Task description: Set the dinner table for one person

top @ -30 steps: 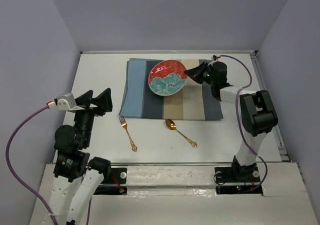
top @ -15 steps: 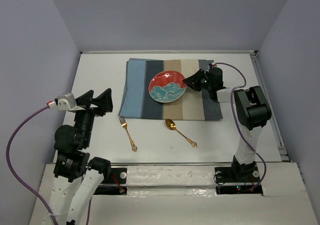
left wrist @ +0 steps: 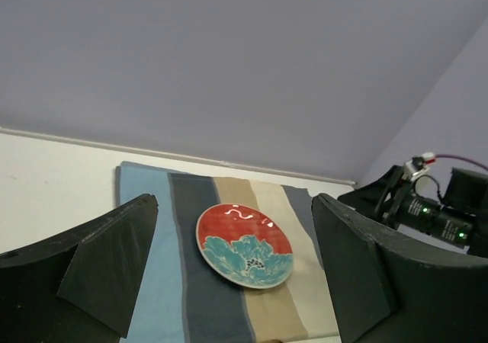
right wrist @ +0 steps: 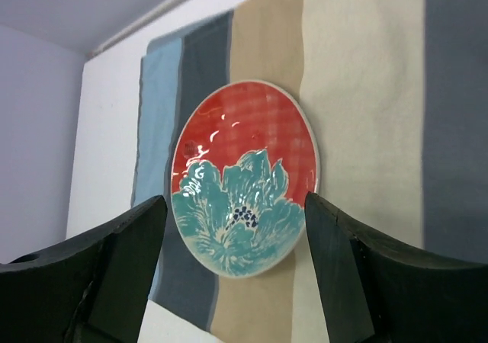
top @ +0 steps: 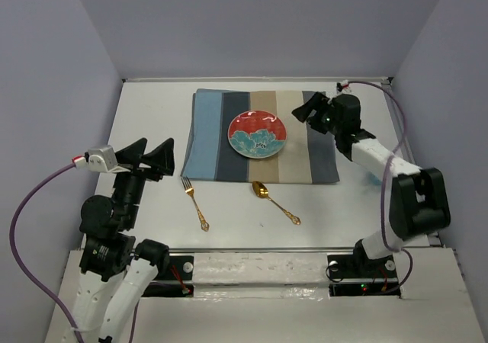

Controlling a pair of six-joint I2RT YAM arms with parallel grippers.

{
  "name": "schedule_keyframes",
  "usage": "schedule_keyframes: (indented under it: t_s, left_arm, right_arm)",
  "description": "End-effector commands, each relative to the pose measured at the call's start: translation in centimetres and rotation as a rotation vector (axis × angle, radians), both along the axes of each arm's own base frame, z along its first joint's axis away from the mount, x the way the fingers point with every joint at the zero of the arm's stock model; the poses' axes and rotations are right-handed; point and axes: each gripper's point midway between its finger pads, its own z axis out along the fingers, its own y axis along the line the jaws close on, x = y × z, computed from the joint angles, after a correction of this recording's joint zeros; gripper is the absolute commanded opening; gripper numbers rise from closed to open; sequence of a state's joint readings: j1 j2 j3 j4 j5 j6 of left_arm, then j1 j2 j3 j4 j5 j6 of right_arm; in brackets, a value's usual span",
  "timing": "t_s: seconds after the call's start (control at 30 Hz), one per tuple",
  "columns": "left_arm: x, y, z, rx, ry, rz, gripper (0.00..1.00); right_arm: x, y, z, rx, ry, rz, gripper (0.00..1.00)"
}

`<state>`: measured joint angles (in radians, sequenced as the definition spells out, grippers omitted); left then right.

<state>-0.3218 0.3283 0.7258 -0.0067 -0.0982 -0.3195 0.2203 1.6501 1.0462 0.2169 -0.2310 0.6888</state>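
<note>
A red plate with a teal flower (top: 258,134) (left wrist: 245,244) (right wrist: 244,178) lies flat on the striped cloth placemat (top: 210,141) at the back of the white dinner table (top: 152,114). My right gripper (top: 303,113) (right wrist: 235,278) hovers open just right of the plate, nothing between its fingers. A gold fork (top: 194,203) and a gold spoon (top: 274,201) lie on the table in front of the placemat. My left gripper (top: 152,154) (left wrist: 232,274) is held open above the table's left side, well away from the plate, and it is empty.
Grey walls (top: 259,23) enclose the table on three sides. A silvery rail (top: 259,249) runs along the front edge, with both arm bases in front of it. A purple cable (top: 30,198) loops off the left wrist.
The right gripper lowered the tilted plate flat onto the placemat, opened and let it go, then drew back to the right. The left arm stayed put.
</note>
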Motion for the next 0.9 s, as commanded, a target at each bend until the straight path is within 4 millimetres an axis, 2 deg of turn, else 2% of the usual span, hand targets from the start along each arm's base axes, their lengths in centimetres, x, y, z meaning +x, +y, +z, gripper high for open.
schedule_keyframes:
  t_s: [0.0, 0.03, 0.07, 0.1, 0.13, 0.23, 0.27, 0.37, 0.5, 0.63, 0.7, 0.73, 0.87]
  left_arm:
    - [-1.8, -2.0, 1.6, 0.013, -0.093, -0.125, 0.94]
    - [-2.3, -2.8, 1.6, 0.022, -0.100, -0.171, 0.95]
    - [-2.8, -3.1, 1.9, 0.028, -0.115, -0.196, 0.95]
    - [-3.2, -3.7, 2.0, 0.037, -0.126, -0.229, 0.99]
    - [-3.8, -4.1, 2.3, 0.039, -0.139, -0.261, 0.99]
    - [-5.7, -4.1, 3.3, 0.037, -0.204, -0.298, 0.99]
    - [-6.3, -3.7, 3.6, 0.026, -0.226, -0.294, 0.99]
    - [-6.8, -3.5, 3.8, 0.032, -0.241, -0.291, 0.99]
    - [-7.7, -4.0, 3.9, 0.024, -0.257, -0.339, 0.99]
    - [-8.4, -3.7, 4.2, 0.012, -0.276, -0.349, 0.99]
    - [-8.7, -3.3, 4.4, 0.002, -0.286, -0.340, 0.99]
    - [-8.9, -3.3, 4.5, -0.002, -0.291, -0.344, 0.99]
    - [-9.4, -3.4, 4.6, -0.007, -0.299, -0.365, 0.99]
  right_arm:
    - [-4.0, -6.6, 4.6, -0.240, -0.144, -0.212, 0.78]
    - [-4.7, -9.0, 4.7, -0.303, -0.134, -0.319, 0.78]
    - [-6.7, -11.0, 5.6, -0.342, -0.125, -0.377, 0.78]
    - [-8.0, -13.8, 4.8, -0.413, -0.094, -0.474, 0.75]
    - [-10.1, -15.2, 5.8, -0.437, -0.098, -0.526, 0.72]
    - [-14.1, -21.1, 6.5, -0.555, -0.073, -0.758, 0.67]
    - [-15.9, -22.3, 7.1, -0.577, -0.072, -0.797, 0.67]
    - [-17.1, -23.4, 7.5, -0.574, -0.064, -0.829, 0.67]
    - [-16.5, -25.2, 4.2, -0.628, 0.090, -0.883, 0.68]
    - [-15.8, -25.8, 1.5, -0.623, 0.181, -0.873, 0.68]
    - [-15.6, -26.9, -0.2, -0.630, 0.248, -0.894, 0.67]
    - [-15.4, -27.1, -1.5, -0.638, 0.292, -0.883, 0.66]
    - [-14.7, -27.0, -3.7, -0.622, 0.350, -0.869, 0.63]
